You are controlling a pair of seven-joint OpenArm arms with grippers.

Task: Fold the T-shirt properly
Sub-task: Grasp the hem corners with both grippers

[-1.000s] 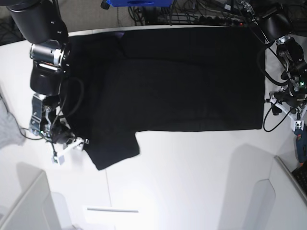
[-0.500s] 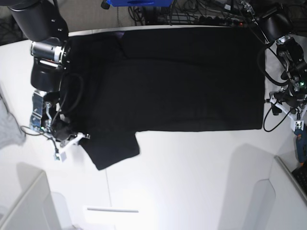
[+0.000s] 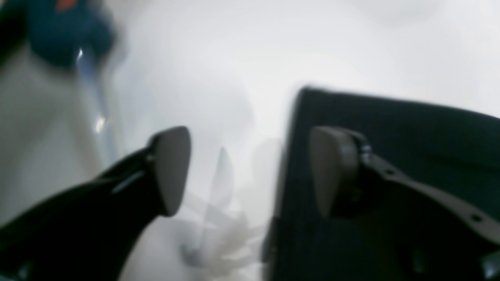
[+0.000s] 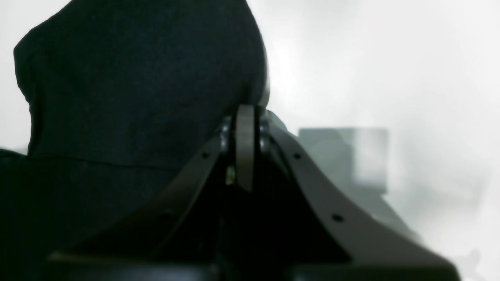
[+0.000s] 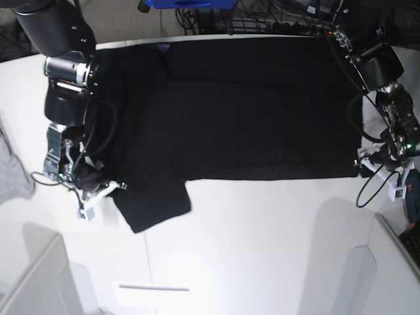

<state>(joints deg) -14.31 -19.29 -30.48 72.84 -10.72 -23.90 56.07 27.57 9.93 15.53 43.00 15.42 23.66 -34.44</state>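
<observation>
The right wrist view gives what the overhead view cannot: the right gripper (image 4: 245, 148), seen close from behind, has its two dark jaws pressed flat together, and a bulging fold of the large black short-sleeved cloth T-shirt (image 4: 136, 89) rises directly behind and to one side of them; whether cloth is actually pinched between the jaws cannot be told there. The left wrist view shows the left gripper (image 3: 250, 171) with its jaws standing wide apart, one grey pad (image 3: 172, 168) over bare white table (image 3: 242, 58) and the other over the T-shirt's straight edge, nothing between them. Only the base view shows the whole layout: the T-shirt (image 5: 249, 111) lies spread flat across the far half of the white table (image 5: 262, 249), plain black side up, one sleeve sticking out toward the near edge. The right arm reaches down along the side of the T-shirt where that sleeve is, its gripper (image 5: 98, 190) low at the sleeve's outer edge. The left arm bends down at the opposite side, its gripper (image 5: 367, 161) at the T-shirt's near corner there. A light grey cloth (image 5: 13, 174) lies beyond the right arm, apart from the T-shirt, at the frame's edge.
</observation>
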